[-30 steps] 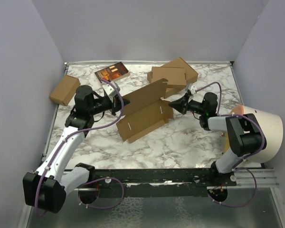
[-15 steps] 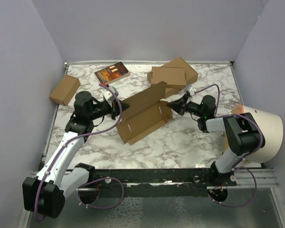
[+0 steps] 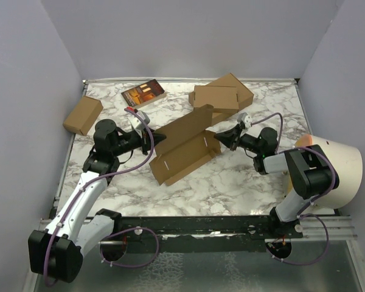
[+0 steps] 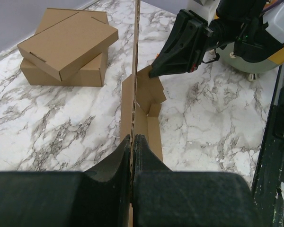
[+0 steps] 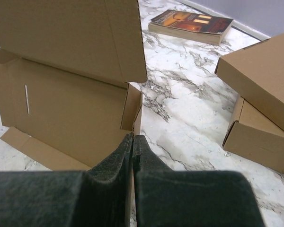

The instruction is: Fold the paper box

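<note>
The paper box [image 3: 182, 149] lies half-formed mid-table: its tray is tilted up and its long lid panel [image 3: 185, 126] stands raised. My left gripper [image 3: 159, 139] is shut on the lid's left edge. In the left wrist view the cardboard [image 4: 135, 71] runs edge-on out of the closed jaws [image 4: 132, 138]. My right gripper [image 3: 219, 139] is shut on the tray's right side wall. The right wrist view shows that wall [image 5: 137, 116] entering the closed jaws [image 5: 133, 138], with the tray floor [image 5: 71, 111] to its left. The right gripper [image 4: 154, 73] also shows across the box in the left wrist view.
Two ready-folded boxes [image 3: 222, 94] are stacked at the back right, close behind the lid. A book [image 3: 143, 93] lies at the back, and a small carton [image 3: 82, 114] sits at the left edge. A white domed object [image 3: 331, 167] stands by the right arm. Grey walls enclose the table.
Both grippers have crept slightly toward me, keeping their hold. The box has shifted a little with them.
</note>
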Controlling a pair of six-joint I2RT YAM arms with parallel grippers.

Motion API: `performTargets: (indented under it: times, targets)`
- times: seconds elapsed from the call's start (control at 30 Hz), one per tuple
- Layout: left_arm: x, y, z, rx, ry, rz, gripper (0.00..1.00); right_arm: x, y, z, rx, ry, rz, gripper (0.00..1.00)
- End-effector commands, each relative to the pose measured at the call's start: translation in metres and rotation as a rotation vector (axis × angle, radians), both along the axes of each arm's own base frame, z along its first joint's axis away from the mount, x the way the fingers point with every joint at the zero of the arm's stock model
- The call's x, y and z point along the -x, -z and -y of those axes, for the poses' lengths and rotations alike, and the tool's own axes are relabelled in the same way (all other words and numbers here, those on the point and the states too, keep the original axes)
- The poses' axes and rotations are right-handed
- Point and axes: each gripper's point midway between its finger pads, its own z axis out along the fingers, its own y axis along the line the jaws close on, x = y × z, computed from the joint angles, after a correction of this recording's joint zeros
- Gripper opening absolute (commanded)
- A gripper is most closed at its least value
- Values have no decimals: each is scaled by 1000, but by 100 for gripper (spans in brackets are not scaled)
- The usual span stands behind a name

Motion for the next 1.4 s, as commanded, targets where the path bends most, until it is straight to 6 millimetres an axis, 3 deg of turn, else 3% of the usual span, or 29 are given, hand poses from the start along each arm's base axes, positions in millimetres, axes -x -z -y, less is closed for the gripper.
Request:
performTargets:
  times: [0.0,0.63,1.07,1.37]
  targets:
    - [6,-9,1,25,17,33,0,8,-8,-6,-26,-22,58,1]
    - [7,-32,4,-52,62,119,0,16,-8,-26,-52,-13,126,2]
    - [42,-6,13,-66,165,79,0,41,17,-26,-2,-92,9,3]
    - [47,-3,16,-58,182,56,0,48,22,-24,44,-104,-47,4]
